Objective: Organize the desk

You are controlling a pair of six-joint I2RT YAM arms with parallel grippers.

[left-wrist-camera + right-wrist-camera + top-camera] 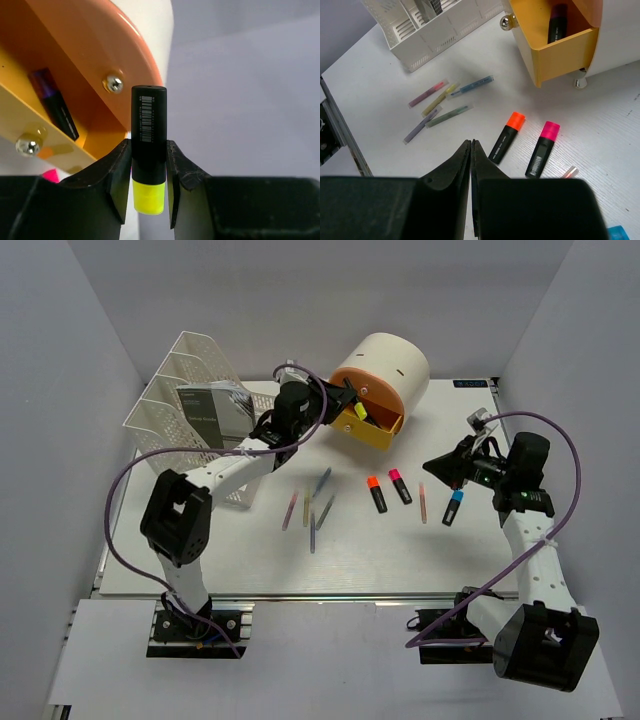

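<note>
Overhead, desk: the desk (250, 560) lies white and flat between grey walls. The drawer unit (390, 365) and the file rack (185, 390) stand at its far edge.
Overhead, left gripper: the left gripper (352, 405) hangs at the mouth of the yellow drawer (378, 432), clamped on the yellow highlighter (361, 412).
Overhead, loose items: an orange highlighter (377, 494), a pink highlighter (400, 486), a blue highlighter (453, 508) and thin pens (312, 510) lie mid-desk, well apart from the drawer.
Left wrist, grip: the half-closed jaws pinch the black barrel just above its yellow cap, and the fingers (117, 175) press it on both sides.
Left wrist, doing it well: I'd centre it over the open well beside the purple highlighter (55, 107) lying inside. Then I'd lower it and let go, keeping clear of the orange front.
Left wrist, hard to see: most of the drawer is cut off, so I can't judge the free room inside.
Right wrist, right gripper: the right gripper (471, 150) has its jaws pressed together on nothing. It hovers over the desk near the orange and pink highlighters.
Right wrist, hidden: only a corner of the blue highlighter shows, and the gripper body covers the desk below.
</note>
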